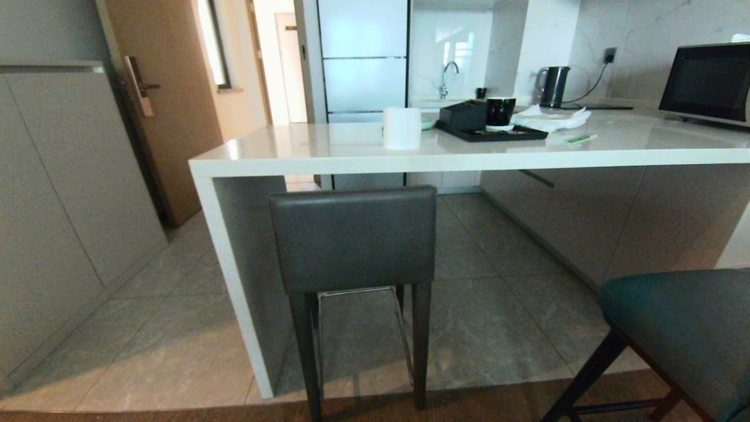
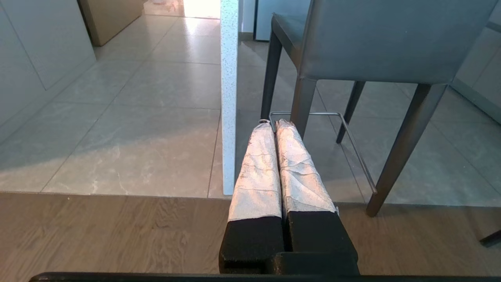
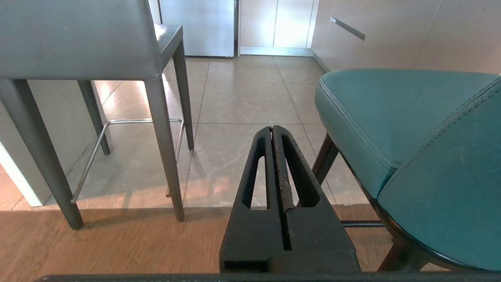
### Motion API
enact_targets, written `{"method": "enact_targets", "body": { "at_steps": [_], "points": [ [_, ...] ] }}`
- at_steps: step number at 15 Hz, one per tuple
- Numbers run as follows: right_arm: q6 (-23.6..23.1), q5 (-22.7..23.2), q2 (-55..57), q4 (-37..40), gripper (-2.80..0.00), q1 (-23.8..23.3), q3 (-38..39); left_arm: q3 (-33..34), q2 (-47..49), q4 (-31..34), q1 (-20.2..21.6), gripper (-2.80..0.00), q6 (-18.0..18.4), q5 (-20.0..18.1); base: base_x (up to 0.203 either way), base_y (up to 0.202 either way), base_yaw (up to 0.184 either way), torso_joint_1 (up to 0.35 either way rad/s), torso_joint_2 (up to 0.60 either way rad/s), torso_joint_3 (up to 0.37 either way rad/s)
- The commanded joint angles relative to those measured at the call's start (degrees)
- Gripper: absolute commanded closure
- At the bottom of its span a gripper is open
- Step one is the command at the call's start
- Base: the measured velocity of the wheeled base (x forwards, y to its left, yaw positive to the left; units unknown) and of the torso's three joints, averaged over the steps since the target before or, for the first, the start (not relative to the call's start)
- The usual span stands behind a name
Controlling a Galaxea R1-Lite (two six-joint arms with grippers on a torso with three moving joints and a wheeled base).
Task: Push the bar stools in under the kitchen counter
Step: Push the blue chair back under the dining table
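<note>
Both left gripper (image 2: pixel 273 123) and right gripper (image 3: pixel 272 129) pinched closed, empty; I'd push the grey stool (image 1: pixel 353 237) squarely by its backrest, straight under the counter (image 1: pixel 328 158)

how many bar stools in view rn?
2. The dark-grey stool stands at the kitchen counter's left end, beside its end panel. The teal stool is at the head view's lower right, nearer the robot, partly cut off. More could be outside the frame.
</note>
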Motion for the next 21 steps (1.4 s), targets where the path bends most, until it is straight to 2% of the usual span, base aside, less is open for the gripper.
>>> {"method": "enact_targets", "body": {
  "at_steps": [1,21],
  "points": [
    [0.0,0.1,0.0,0.0,0.00,0.0,0.5,0.0,0.0,0.0,0.0,0.00,0.0,0.0,0.000,0.000,0.000,0.000,0.00,0.000],
    [-0.2,0.1,0.0,0.0,0.00,0.0,0.5,0.0,0.0,0.0,0.0,0.00,-0.2,0.0,0.000,0.000,0.000,0.000,0.00,0.000]
  ]
}}
